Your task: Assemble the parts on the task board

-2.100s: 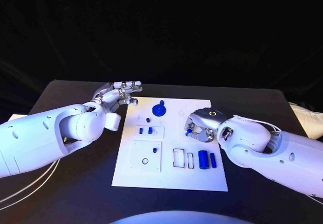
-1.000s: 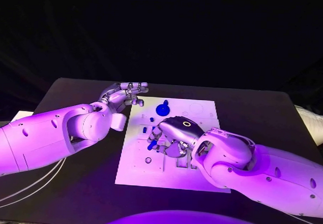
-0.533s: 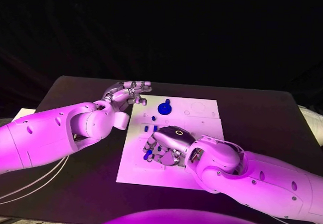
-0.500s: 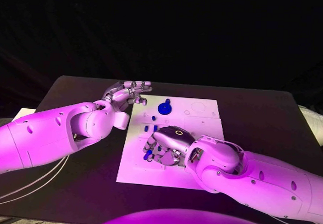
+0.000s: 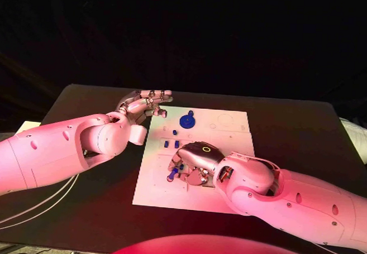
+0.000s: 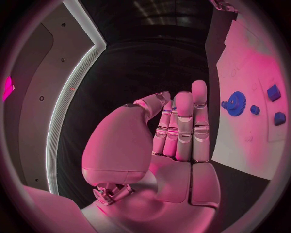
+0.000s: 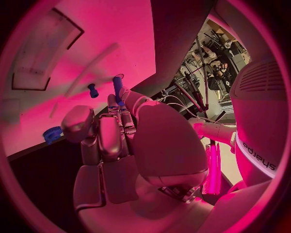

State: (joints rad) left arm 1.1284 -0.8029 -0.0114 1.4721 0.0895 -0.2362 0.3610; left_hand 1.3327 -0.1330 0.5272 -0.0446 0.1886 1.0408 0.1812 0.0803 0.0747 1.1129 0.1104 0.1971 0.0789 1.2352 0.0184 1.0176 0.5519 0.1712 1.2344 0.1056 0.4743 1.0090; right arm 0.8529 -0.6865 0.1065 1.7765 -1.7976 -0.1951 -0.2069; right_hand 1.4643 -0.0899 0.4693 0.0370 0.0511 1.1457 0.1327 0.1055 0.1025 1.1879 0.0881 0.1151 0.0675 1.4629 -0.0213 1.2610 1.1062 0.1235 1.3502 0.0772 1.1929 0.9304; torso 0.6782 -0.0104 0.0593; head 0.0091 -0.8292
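The white task board (image 5: 231, 140) lies mid-table. My right hand (image 5: 197, 161) hovers low over its near left part and pinches a small blue peg (image 5: 173, 173) at its fingertips; the right wrist view shows this peg (image 7: 117, 87) sticking out from the fingers above the board (image 7: 103, 39). Another short blue peg (image 7: 92, 90) stands in the board close by. A blue gear (image 5: 186, 121) sits at the board's far end, with two small blue blocks (image 5: 171, 144) nearer. My left hand (image 5: 146, 103) holds nothing at the board's far left corner, its fingers (image 6: 182, 121) straight, with the gear (image 6: 235, 103) beside them.
The black table (image 5: 296, 136) surrounds the board. A pale sheet (image 5: 26, 128) lies at the table's left edge and a white cloth (image 5: 356, 136) at its right edge. A rectangular recess (image 7: 45, 48) is cut in the board near the right hand.
My right hand has carried the blue peg from the board's right side across to its near left part and risen a little. The left hand has stayed in place.
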